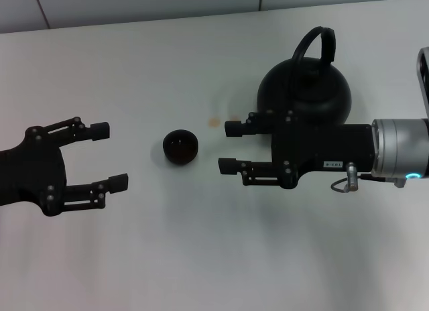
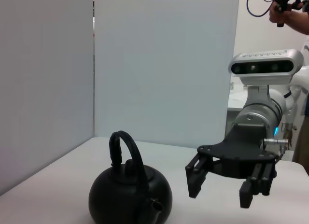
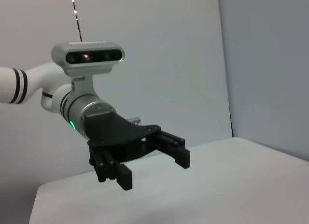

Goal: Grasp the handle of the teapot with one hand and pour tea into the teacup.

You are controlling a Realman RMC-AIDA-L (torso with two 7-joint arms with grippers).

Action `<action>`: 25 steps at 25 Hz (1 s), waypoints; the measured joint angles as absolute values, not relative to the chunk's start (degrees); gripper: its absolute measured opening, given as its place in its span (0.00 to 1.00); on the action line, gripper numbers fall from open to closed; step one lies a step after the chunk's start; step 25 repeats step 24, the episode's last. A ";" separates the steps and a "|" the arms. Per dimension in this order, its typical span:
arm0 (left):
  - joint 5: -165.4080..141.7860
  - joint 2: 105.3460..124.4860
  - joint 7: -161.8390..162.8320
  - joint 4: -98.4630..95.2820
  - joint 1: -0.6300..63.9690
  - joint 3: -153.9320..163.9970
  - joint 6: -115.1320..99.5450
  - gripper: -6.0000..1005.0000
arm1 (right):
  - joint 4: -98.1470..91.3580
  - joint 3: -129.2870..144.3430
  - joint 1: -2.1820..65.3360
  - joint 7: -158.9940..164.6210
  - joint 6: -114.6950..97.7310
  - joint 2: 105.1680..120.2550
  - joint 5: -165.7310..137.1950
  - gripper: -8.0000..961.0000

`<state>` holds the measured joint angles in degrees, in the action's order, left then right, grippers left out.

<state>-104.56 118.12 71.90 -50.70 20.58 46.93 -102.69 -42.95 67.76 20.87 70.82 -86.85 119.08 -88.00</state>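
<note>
The round black teapot stands at the back right of the white table, its arched handle rising over the lid. In the left wrist view the teapot has its handle upright and its spout facing the camera. The small black teacup sits mid-table, left of the pot. My right gripper hovers open and empty just in front of the pot, covering its lower edge, fingertips pointing at the cup; it appears as the right gripper beside the pot. My left gripper is open and empty, left of the cup.
The white table runs to a pale wall at the back. A faint brownish stain marks the surface between cup and pot. In the right wrist view the left gripper hangs above the table. A person's hand shows far behind.
</note>
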 joint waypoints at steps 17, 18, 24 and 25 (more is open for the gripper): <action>-104.58 118.19 72.04 -48.57 20.19 47.02 -103.42 0.86 | -44.33 67.71 20.52 70.66 -86.93 119.00 -88.16 0.67; -104.58 118.19 71.94 -48.57 20.12 47.02 -103.43 0.86 | -44.33 67.72 20.50 70.66 -86.93 119.00 -88.16 0.67; -104.59 118.26 71.86 -48.53 20.03 47.02 -103.52 0.86 | -44.31 67.75 20.45 70.67 -86.97 119.00 -88.16 0.67; -104.59 118.26 71.86 -48.53 20.03 47.02 -103.52 0.86 | -44.31 67.75 20.45 70.67 -86.97 119.00 -88.16 0.67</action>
